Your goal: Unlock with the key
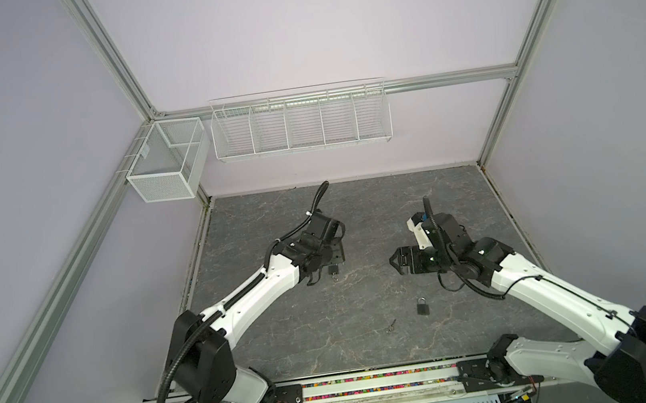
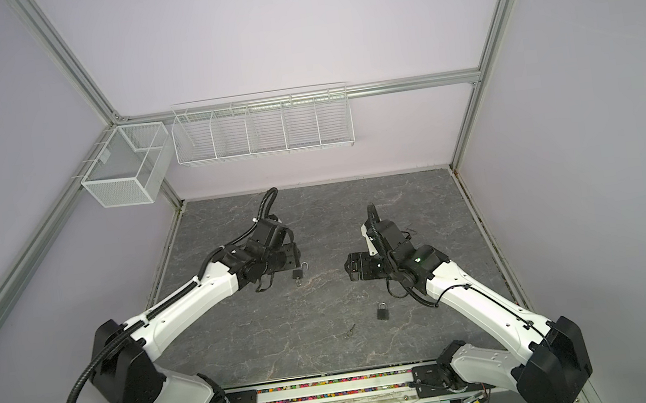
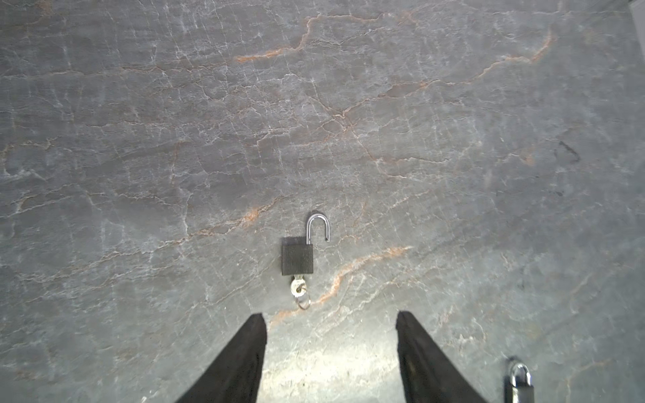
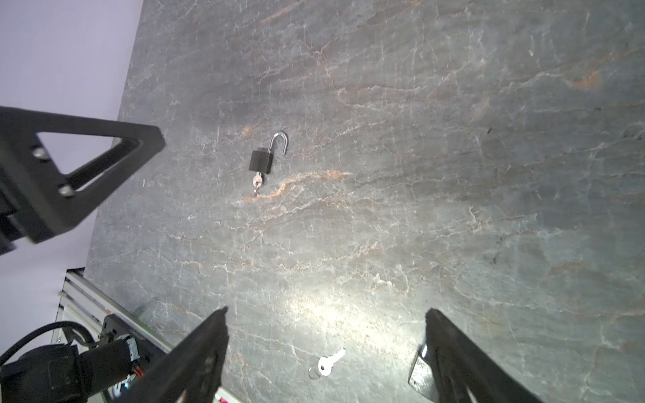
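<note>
Near the front edge of the table [image 1: 332, 360] lie a loose key [image 1: 392, 325] and a shut padlock [image 1: 422, 306]. We should pinch that key by its bow with our right gripper [image 4: 326, 310], whose fingers are wide apart and empty. Farther in, the open padlock [image 3: 297, 259], key inserted, lies before our left gripper [image 3: 330, 315], fingers apart, empty.

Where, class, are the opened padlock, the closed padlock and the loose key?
opened padlock [image 3: 297, 259]: left wrist view, on its black body.
closed padlock [image 1: 423, 308]: in a top view, on its body.
loose key [image 4: 325, 366]: right wrist view, on its head.
</note>
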`<action>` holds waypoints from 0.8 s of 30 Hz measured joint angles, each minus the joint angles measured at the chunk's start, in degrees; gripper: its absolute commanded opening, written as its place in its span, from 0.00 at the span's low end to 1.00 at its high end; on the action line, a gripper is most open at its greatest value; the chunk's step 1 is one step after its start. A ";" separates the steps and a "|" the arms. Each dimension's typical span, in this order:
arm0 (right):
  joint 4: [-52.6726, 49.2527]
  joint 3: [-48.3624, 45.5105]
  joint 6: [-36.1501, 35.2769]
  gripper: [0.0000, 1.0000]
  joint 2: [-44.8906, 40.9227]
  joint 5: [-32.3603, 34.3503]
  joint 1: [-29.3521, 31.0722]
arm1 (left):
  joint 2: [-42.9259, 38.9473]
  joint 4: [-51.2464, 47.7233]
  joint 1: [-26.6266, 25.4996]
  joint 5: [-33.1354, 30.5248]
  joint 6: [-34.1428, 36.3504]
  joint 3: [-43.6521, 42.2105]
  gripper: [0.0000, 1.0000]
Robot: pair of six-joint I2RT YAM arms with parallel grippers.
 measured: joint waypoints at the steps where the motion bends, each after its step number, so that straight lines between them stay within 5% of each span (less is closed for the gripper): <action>1: -0.42 -0.57 0.94 0.92 -0.39 0.07 0.79 | -2.40 0.94 -0.13 0.94 0.17 -2.29 0.60; 14: -4.79 -9.31 15.54 0.93 -0.48 4.17 18.67 | -23.43 8.70 -0.37 7.96 0.44 -20.72 0.60; 24: 2.14 -11.45 22.60 0.93 8.85 4.09 26.51 | -26.58 10.80 -0.37 8.04 -0.33 -23.98 0.60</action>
